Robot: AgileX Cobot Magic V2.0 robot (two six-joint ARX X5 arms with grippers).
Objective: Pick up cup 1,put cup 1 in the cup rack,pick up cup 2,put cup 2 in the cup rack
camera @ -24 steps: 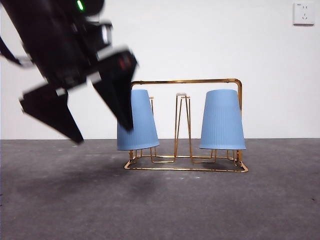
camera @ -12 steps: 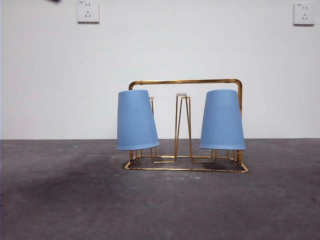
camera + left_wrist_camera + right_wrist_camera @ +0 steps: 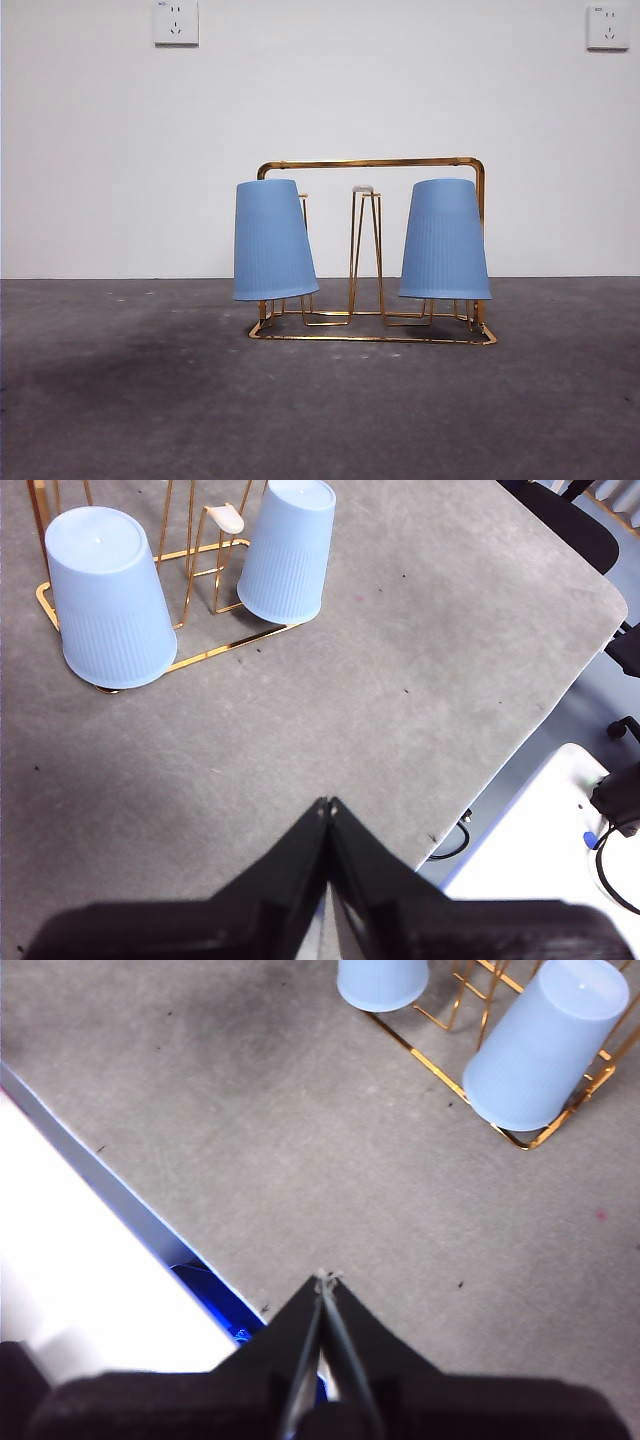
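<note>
Cups: both blue, upside down on the cup rack (image 3: 370, 163) — left cup (image 3: 271, 240), right cup (image 3: 445, 240).
Left gripper (image 3: 327, 804): jaws closed, empty.
Right gripper (image 3: 325, 1277): jaws closed, empty.

A plain test room or lab: a bare white wall (image 3: 400, 100) with two power sockets (image 3: 176, 22), a grey felt-covered bench (image 3: 320, 400), loose cables (image 3: 610, 855) and a black office chair (image 3: 570, 525) beyond its edge.

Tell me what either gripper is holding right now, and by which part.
Nothing. The left gripper and right gripper are shut and empty; both blue cups sit upside down on the cup rack.
</note>
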